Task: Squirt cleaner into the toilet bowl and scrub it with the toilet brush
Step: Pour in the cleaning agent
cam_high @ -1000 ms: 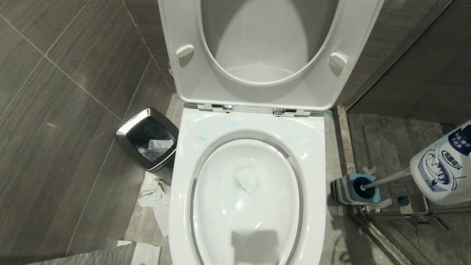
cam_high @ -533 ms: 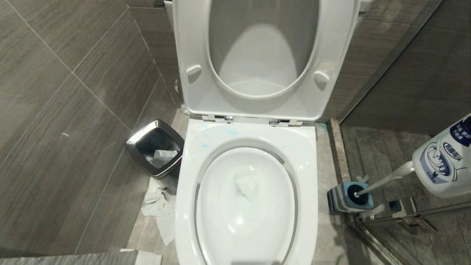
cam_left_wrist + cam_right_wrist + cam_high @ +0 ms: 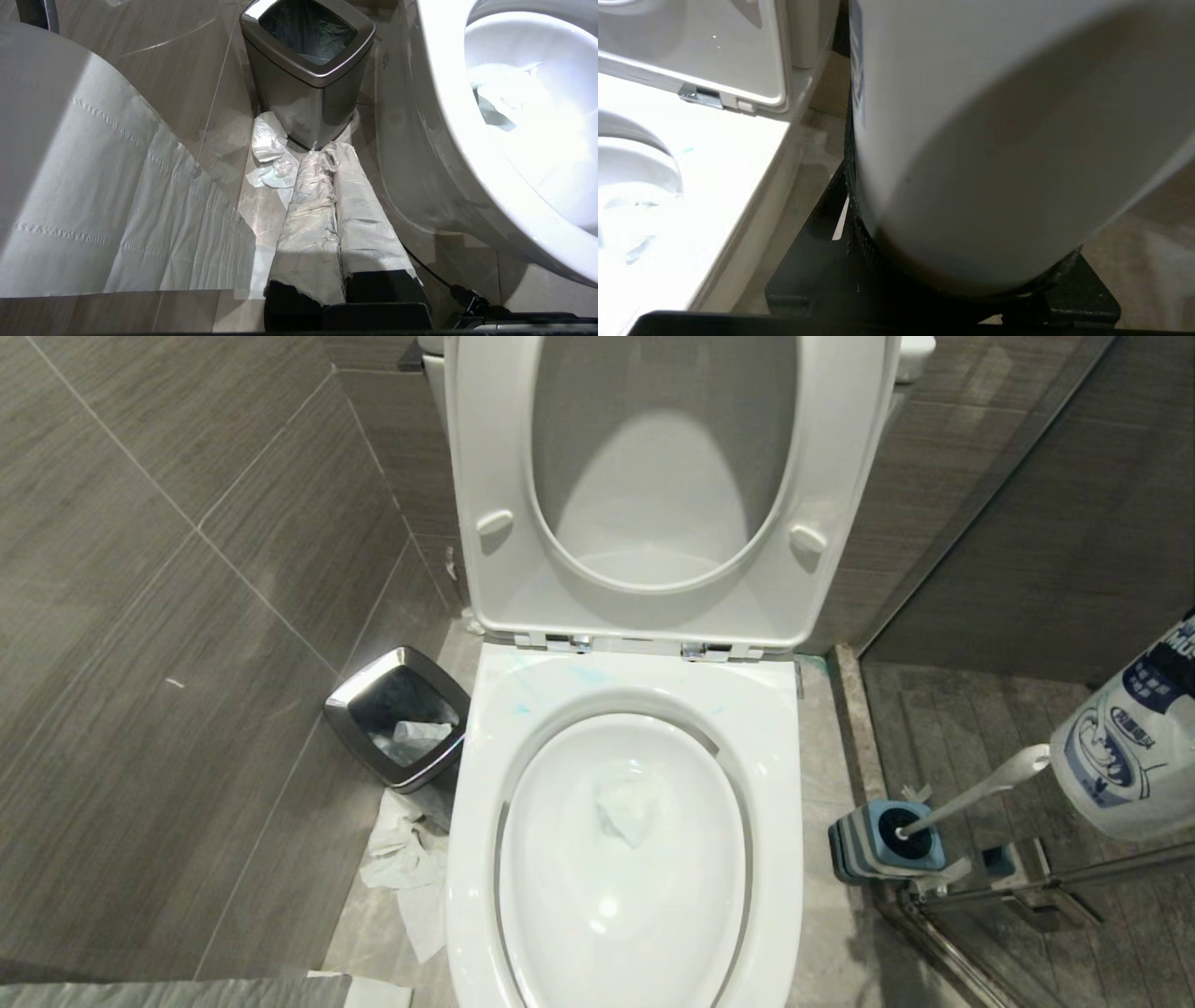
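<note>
Toilet bowl (image 3: 625, 859): large white ceramic basin, seat and lid (image 3: 653, 495) raised against the wall behind it on chrome hinges (image 3: 695, 651). A wad of white paper (image 3: 630, 807) sits in the water at the middle of the bowl.

Cleaner (image 3: 518, 707): faint turquoise smears on the flat rear rim of the bowl, just in front of the hinges; one small streak also shows on the rim in the right wrist view (image 3: 686, 150).

Cleaner bottle (image 3: 1125, 747): white, with a blue printed label, held in the air to the right of the bowl, above the shower floor. In the right wrist view its white body (image 3: 971, 140) fills most of the picture.

Right gripper (image 3: 952, 280): clamped on the body of the bottle, black jaws on either side of it.

Toilet brush (image 3: 976, 791): slim white-grey handle leaning up and to the right out of its holder (image 3: 887, 840), a square blue-and-grey striped block on the floor right of the bowl. The handle's upper end lies close by the bottle in the head view; contact cannot be told.

Steel bin (image 3: 397, 719): square, black liner, paper inside, on the floor just left of the bowl. Crumpled tissue (image 3: 401, 859) lies on the floor in front of it.

Left gripper (image 3: 334, 205): low beside the bowl's left flank, pointing toward the bin, fingers wrapped in white material and pressed together, holding nothing. A sheet of perforated paper (image 3: 93, 196) hangs nearby.
</note>
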Controlling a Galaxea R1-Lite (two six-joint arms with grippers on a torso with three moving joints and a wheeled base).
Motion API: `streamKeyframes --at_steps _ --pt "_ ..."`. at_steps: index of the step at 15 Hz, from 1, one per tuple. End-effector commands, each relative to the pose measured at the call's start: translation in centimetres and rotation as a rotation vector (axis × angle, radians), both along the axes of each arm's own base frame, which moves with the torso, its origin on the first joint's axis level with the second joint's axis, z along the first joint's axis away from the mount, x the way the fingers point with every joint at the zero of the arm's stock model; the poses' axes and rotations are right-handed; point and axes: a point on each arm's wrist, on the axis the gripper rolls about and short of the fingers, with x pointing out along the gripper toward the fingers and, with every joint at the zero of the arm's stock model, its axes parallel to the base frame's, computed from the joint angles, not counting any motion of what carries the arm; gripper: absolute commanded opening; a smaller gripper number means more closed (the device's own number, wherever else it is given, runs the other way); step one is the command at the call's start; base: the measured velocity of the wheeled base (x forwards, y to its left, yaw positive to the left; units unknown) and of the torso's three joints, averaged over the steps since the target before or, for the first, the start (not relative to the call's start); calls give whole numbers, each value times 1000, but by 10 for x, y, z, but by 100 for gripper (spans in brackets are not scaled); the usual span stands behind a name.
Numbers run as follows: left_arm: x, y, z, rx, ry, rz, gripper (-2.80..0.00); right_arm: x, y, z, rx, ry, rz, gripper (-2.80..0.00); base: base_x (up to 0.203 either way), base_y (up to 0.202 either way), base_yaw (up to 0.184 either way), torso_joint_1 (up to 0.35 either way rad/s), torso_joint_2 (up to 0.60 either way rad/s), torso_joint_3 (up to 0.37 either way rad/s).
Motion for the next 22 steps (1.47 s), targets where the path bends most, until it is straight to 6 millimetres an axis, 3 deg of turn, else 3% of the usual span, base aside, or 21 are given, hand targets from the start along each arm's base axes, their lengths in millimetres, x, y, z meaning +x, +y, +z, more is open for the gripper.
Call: streamKeyframes --at_steps 1,4,10,13,17,22 --pt "1 0 -2 0 7 1 -280 11 3 3 -15 16 -1 -280 0 0 0 0 0 0" --pt "1 0 -2 0 7 1 -280 23 17 14 -16 12 53 -280 0 0 0 0 0 0" --pt "1 0 -2 0 7 1 -280 71 49 26 -37 62 58 -280 0 0 0 0 0 0" --pt "1 0 -2 0 7 1 -280 85 70 34 -31 57 116 -280 0 0 0 0 0 0" --pt "1 0 -2 0 7 1 -280 67 100 31 -6 65 293 -280 0 0 0 0 0 0" --pt "1 0 -2 0 7 1 -280 42 121 37 -30 89 466 -280 0 0 0 0 0 0"
